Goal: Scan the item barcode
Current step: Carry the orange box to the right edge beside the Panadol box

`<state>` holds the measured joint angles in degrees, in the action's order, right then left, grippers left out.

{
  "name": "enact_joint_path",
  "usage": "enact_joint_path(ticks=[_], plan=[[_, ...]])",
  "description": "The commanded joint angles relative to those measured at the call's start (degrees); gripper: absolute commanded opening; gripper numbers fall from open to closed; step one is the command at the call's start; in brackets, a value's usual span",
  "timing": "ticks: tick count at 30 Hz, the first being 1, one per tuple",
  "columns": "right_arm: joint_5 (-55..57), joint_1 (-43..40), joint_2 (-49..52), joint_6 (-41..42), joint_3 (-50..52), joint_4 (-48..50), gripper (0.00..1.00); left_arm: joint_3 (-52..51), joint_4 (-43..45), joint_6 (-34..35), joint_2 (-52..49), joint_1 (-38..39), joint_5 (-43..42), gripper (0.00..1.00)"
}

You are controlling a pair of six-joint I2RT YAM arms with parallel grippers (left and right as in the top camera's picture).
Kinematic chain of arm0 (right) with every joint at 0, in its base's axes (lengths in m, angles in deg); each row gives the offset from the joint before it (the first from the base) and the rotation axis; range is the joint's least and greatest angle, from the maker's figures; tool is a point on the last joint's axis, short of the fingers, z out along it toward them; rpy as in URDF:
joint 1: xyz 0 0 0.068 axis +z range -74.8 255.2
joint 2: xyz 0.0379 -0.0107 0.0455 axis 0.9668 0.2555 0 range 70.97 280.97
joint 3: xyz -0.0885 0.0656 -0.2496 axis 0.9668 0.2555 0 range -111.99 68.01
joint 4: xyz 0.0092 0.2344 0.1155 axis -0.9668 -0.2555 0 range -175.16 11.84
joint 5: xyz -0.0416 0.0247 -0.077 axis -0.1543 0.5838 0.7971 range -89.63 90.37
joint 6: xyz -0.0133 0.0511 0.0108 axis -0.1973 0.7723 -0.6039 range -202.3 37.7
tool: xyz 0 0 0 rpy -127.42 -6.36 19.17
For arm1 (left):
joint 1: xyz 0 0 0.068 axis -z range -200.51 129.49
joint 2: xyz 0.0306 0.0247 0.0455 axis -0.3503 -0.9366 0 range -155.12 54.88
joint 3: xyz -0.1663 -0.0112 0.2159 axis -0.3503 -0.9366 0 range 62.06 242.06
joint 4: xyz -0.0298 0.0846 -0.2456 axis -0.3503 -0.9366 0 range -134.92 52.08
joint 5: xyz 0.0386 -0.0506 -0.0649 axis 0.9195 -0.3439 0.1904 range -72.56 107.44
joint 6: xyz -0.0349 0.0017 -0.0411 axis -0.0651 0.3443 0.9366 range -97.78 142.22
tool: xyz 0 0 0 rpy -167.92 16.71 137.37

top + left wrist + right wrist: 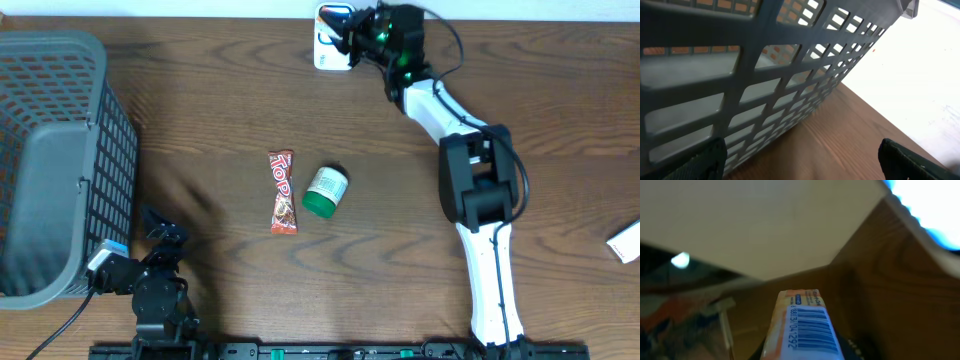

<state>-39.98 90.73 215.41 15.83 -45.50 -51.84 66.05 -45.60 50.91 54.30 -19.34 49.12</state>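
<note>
Overhead view of a wooden table [400, 250] with two robot arms.

Nearest, at the lower left of the frame, the left gripper [160, 235] is raised beside a grey plastic basket [115, 150]. Its jaws are spread wide and hold nothing. Its own camera shows the basket's lattice wall close up and part of the table.

In the middle of the table a red candy bar [283, 192] lies lengthwise. Just to its right is a small bottle [326, 191] with a green lid, on its side. Both lie apart from either arm. A white object [625, 240] pokes in at the right edge.

Farthest, at the top centre, the right arm is stretched out. The right gripper [348, 35] is clamped on a small white and orange pack [802, 325]. It hovers at a white device [328, 55], probably the scanner.

In the right wrist view the pack fills the lower centre, its barcode [812, 330] facing the camera. A blurred glassy shape shows at the lower left.

The step in hand looks like presenting the pack to the scanner. The next move likely calls for carrying the pack away from the device and releasing it. Whether the code already faces the device's window cannot be told.
</note>
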Motion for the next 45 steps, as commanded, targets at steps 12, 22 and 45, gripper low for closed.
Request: enact_joint_path(ticks=[12,22,45], plan=[[33.0,0.1,-32.2,-48.9,-0.8,-66.8,0.01,-1.0,-1.3,-0.1,0.3,-0.2,0.9,0.97],[68.7,-7.1,-40.3,-52.2,-0.8,-100.5,0.01,-1.0,-1.3,-0.1,0.3,-0.2,0.9,0.97],[82.1,-47.4,-39.8,-57.6,38.0,-72.8,0.01,-1.0,-1.3,-0.1,0.3,-0.2,0.9,0.97]])
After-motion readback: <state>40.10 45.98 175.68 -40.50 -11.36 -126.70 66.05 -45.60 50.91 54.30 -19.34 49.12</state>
